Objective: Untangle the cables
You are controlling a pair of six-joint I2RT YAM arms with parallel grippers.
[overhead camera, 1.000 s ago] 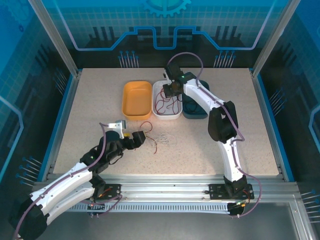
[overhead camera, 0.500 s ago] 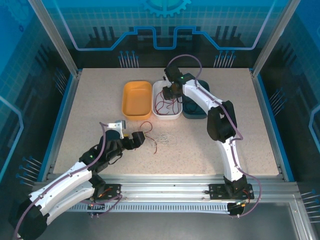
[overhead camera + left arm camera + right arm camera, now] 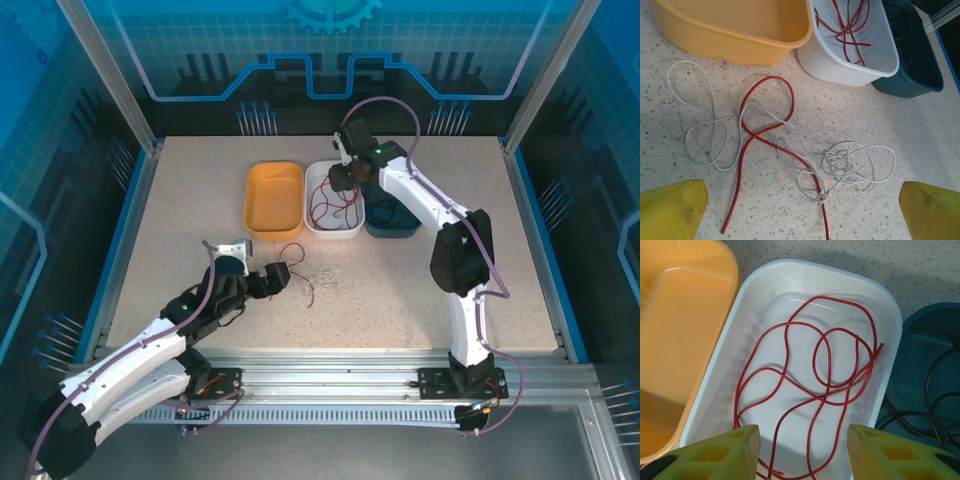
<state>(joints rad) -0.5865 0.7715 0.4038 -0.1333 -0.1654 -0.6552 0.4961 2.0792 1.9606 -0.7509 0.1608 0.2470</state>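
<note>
Two thin red cables: coiled red cable (image 3: 813, 360) in white plastic tub (image 3: 815, 264), loose red cable (image 3: 742, 160) on speckled desk (image 3: 865, 115) among pale wires (image 3: 842, 162). Left claw (image 3: 802, 202), right claw (image 3: 802, 440) both spread.

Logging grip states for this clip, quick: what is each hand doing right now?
Left hand: open, holding nothing, facing tangled thin red and whitish cables.
Right hand: open, holding nothing, over the white oval plastic tub of red cable.

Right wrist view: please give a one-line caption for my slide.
Right gripper open over white bin with red cable; yellow bin left, teal bin right.
</note>
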